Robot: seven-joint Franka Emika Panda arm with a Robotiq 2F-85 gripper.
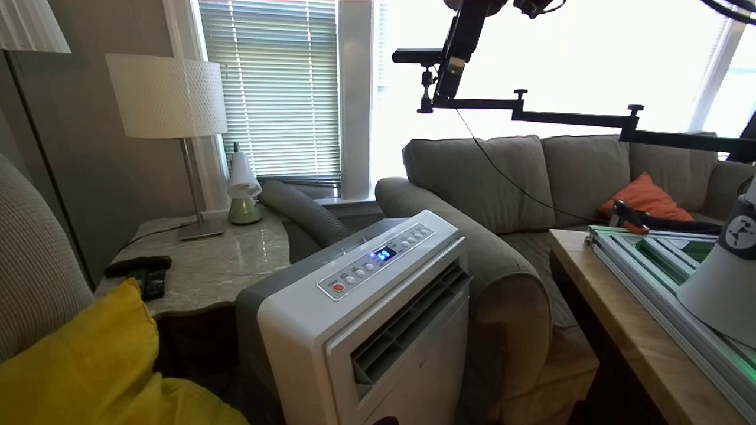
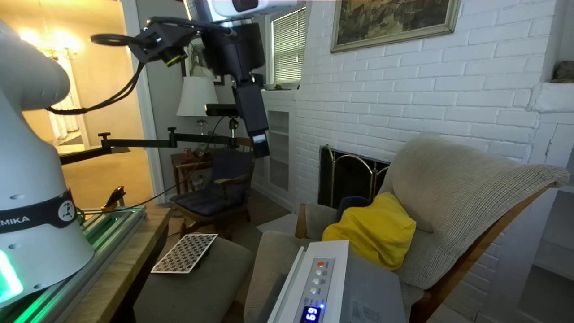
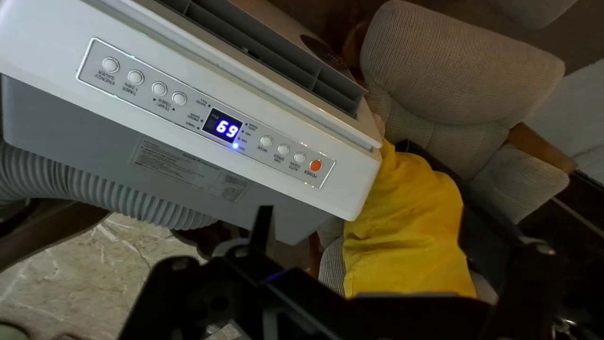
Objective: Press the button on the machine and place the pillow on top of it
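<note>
Hovering higher than the white machine, claw is wide, jaws well apart in wrist view; machine's display lit at 69, yellow pillow lying slumped on the beige armchair near the machine.

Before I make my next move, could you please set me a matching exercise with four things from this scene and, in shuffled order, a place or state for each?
Things:
1. yellow pillow
2. power button
3. machine
4. orange cushion

Places or states:
A. showing a lit 69
B. on the sofa
C. on the armchair
D. at one end of the control strip

Right pairs: 1-C; 2-D; 3-A; 4-B.
</note>
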